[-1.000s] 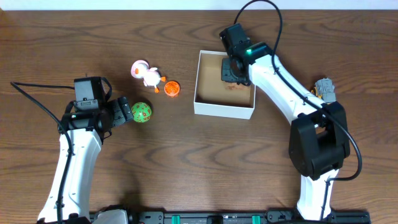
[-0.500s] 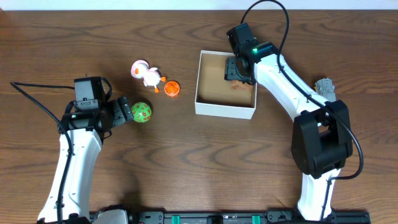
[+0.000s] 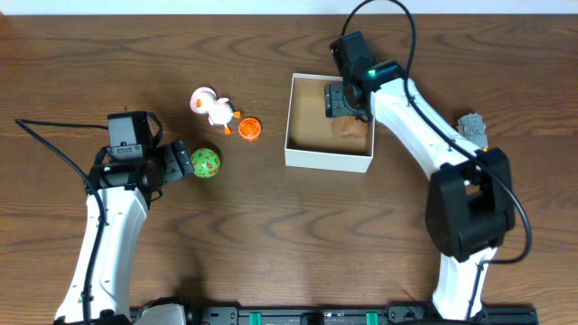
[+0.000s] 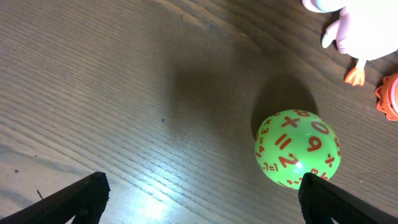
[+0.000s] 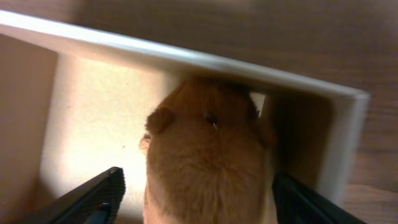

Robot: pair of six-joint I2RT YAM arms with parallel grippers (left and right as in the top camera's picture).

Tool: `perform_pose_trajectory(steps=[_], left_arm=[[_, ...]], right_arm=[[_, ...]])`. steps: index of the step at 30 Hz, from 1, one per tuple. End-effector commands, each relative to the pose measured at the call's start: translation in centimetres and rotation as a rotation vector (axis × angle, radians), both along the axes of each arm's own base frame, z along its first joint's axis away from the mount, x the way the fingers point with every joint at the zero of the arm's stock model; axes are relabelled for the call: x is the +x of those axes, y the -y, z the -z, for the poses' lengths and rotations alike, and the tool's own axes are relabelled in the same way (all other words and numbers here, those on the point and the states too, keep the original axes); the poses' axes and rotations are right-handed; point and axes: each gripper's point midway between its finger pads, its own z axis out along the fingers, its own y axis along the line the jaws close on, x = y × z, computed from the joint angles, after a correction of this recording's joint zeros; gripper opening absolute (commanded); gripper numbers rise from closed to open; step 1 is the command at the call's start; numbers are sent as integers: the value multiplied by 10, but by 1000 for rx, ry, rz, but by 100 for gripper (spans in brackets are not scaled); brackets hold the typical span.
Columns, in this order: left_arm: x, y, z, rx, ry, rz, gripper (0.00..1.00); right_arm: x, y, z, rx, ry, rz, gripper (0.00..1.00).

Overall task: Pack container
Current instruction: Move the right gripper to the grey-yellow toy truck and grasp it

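Right hand (image 3: pixel 346 101): I read it as released. In the right wrist view (image 5: pixel 199 202) its 2 fingers (image 5: pixel 93 196) stand spread wide, 1 on each side of the furry toy, and neither presses on it. It hangs over the right side of the container.
Left hand (image 3: pixel 177 160): also released, well to the left of the container. In the left wrist view (image 4: pixel 208 202) the 2 finger tips are wide apart and hold nothing.
Container (image 3: pixel 328 161): a square, shallow box with white outer walls and a brown inside. It sits on the counter (image 3: pixel 271 235) under the right arm. Its white wall (image 5: pixel 186 59) runs across the top of the right wrist view.
Furry toy (image 3: pixel 350 127): brown and round-backed, with small ears. It lies inside the container, tucked against the right wall, about midway along it.
Green ball (image 3: pixel 206 162): printed with orange numbers. It is out on the counter left of the container and just beside the left hand's fingers (image 4: pixel 297 148).
Pink and white duck (image 3: pixel 213 106): left of the container, beyond the ball (image 4: pixel 360 31).
Orange toy (image 3: pixel 250 129): between the duck and the container, touching neither (image 4: pixel 390 96).
Grey object (image 3: pixel 471 128): right of the container. I cannot tell what it is.
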Motion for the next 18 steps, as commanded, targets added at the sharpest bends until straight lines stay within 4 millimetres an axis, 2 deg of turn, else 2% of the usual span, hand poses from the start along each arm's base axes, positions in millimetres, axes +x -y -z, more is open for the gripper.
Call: perform_pose_trajectory(steps=[1, 6, 9, 13, 14, 16, 18], left_arm=[[4, -2, -6, 1, 13, -10, 98], [4, -2, -6, 1, 13, -10, 98], [4, -2, -6, 1, 13, -10, 98], [4, -2, -6, 1, 13, -10, 98], [4, -2, -6, 2, 13, -10, 98], [4, -2, -6, 1, 13, -10, 98], [4, -2, -6, 2, 13, -10, 98]], right_arm=[[7, 16, -74, -10, 167, -5, 86], [4, 70, -127, -48, 266, 95, 92], [4, 109, -136, -62, 270, 164, 93], [0, 171, -123, -111, 204, 257, 94], [-2, 187, -116, -118, 177, 281, 97], [-8, 209, -100, -106, 117, 296, 99], [-13, 223, -83, -68, 58, 292, 99]])
